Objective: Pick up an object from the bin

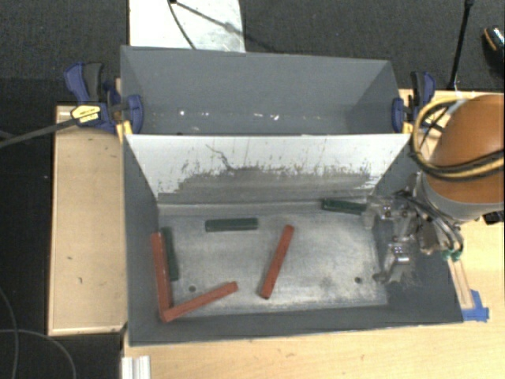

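Note:
My gripper (393, 247) hangs low at the right end of the bin, close to the right wall. Nothing shows in its grasp. A short dark green stick (342, 206) lies just to its upper left, at the foot of the back wall, its right end near the gripper. A red-brown stick (276, 261) lies slanted on the bin floor, well to the gripper's left.
Another dark green stick (231, 225) lies flat at centre-left. By the left wall a red-brown stick (161, 275) lies lengthwise with a small dark green stick (171, 264) beside it. A further red-brown stick (200, 302) slants along the front. The arm's orange cover and cables overhang the right rim.

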`<control>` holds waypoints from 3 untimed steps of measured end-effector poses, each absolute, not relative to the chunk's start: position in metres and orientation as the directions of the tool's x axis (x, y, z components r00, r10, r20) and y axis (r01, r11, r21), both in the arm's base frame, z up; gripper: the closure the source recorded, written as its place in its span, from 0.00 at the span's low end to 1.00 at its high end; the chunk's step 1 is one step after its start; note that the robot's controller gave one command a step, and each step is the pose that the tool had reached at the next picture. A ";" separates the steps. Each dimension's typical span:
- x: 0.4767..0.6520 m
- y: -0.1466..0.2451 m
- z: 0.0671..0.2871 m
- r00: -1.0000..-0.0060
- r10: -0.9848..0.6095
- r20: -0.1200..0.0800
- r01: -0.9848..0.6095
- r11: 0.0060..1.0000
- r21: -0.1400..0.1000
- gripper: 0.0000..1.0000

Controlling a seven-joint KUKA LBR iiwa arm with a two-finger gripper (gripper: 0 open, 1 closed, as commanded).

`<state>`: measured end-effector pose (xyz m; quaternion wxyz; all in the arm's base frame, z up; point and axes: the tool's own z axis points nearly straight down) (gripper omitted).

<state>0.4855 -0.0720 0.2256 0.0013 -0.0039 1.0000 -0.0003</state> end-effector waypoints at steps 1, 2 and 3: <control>0.498 0.056 0.102 -0.966 -0.257 0.003 -0.257 0.966 0.004 0.00; 0.539 0.044 0.069 -0.949 -0.315 -0.005 -0.315 0.949 -0.001 0.00; 0.538 0.044 0.071 -0.949 -0.316 -0.005 -0.316 0.949 -0.001 1.00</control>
